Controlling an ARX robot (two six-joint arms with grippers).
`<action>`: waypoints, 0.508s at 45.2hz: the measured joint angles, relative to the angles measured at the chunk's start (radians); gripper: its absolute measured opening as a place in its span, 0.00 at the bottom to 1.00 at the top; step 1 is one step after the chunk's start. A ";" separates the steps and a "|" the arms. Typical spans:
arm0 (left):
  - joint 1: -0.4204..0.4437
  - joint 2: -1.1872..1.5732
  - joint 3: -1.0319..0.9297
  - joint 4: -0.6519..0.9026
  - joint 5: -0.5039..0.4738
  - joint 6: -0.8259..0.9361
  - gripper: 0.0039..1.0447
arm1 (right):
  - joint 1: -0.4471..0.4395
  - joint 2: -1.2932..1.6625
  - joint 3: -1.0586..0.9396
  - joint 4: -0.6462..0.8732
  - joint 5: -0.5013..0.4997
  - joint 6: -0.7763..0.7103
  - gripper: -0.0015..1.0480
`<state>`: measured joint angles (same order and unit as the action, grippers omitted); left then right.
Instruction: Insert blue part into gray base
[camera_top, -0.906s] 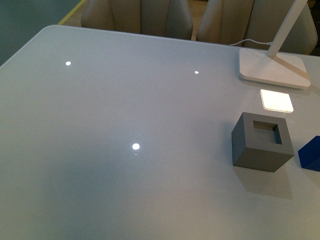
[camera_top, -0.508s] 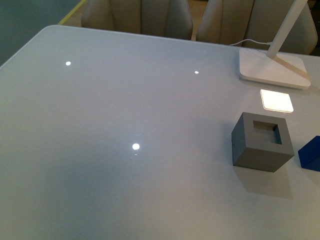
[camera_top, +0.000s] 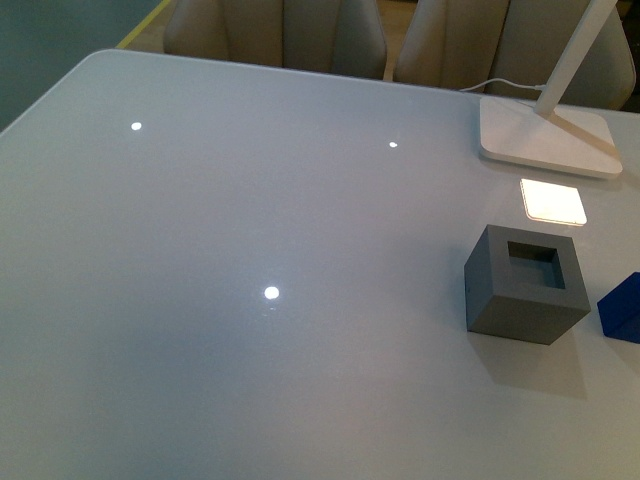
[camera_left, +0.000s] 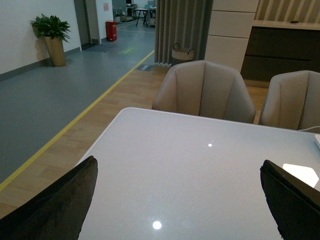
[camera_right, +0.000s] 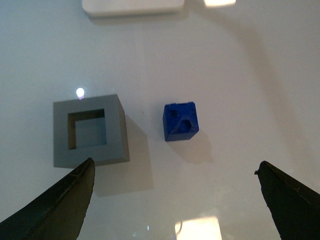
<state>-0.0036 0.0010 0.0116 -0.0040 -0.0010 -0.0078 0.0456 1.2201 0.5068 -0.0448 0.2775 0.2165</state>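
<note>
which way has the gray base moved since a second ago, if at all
No visible move: the gray base keeps its gap to the white lamp base.

Sharp, dimmish; pinpoint glare on table.

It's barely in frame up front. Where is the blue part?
Front view: the blue part is cut off at the right edge, just right of the gray base and apart from it; the right wrist view shows it whole.
</note>
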 joint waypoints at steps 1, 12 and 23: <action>0.000 0.000 0.000 0.000 0.000 0.000 0.93 | -0.016 0.047 0.025 -0.006 -0.030 0.002 0.91; 0.000 0.000 0.000 0.000 0.001 0.000 0.93 | -0.127 0.491 0.274 -0.065 -0.176 -0.022 0.91; 0.000 0.000 0.000 0.000 0.000 0.000 0.93 | -0.192 0.690 0.416 -0.104 -0.203 -0.051 0.91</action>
<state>-0.0036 0.0010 0.0120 -0.0040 -0.0006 -0.0078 -0.1467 1.9099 0.9226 -0.1486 0.0746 0.1654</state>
